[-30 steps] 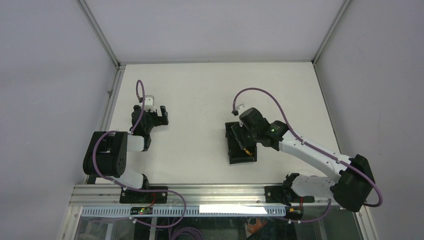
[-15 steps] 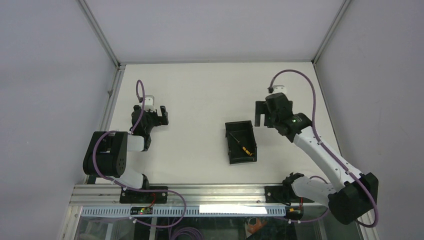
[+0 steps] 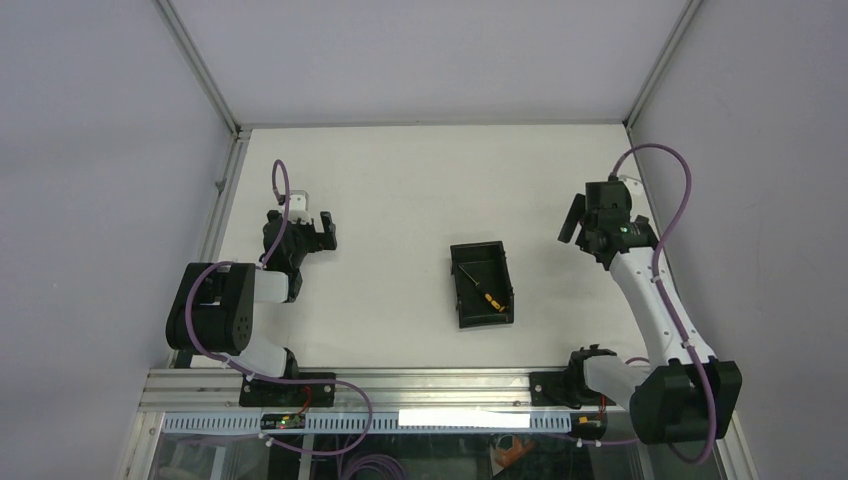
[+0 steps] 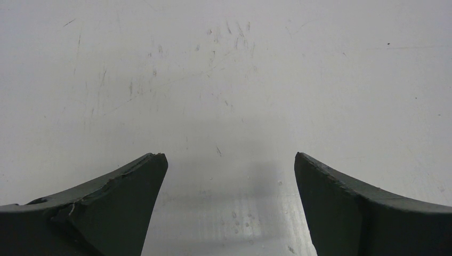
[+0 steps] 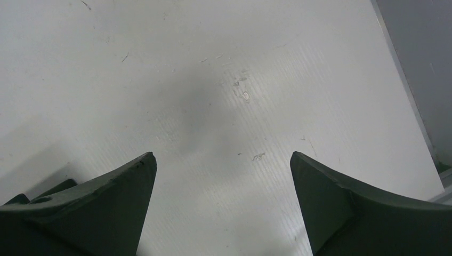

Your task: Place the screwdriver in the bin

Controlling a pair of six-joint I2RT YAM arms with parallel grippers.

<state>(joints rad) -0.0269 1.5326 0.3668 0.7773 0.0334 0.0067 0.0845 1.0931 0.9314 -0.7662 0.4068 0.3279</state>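
1. Screwdriver point(image 3: 489, 299) lies inside the bin point(image 3: 478, 265), toward its near right corner, and no gripper touches it.
2. Over the last second the right gripper point(image 3: 572, 217) has swung away from the bin. You now see it well apart from the bin, near the right edge of the table point(image 3: 400, 180), with its jaws spread wide and nothing between them.
3. The left gripper point(image 3: 320, 226) sits unmoved at the far left, its jaws likewise apart and empty.
4. From this you can likely treat the placement as done. Only parking the right arm seems left.
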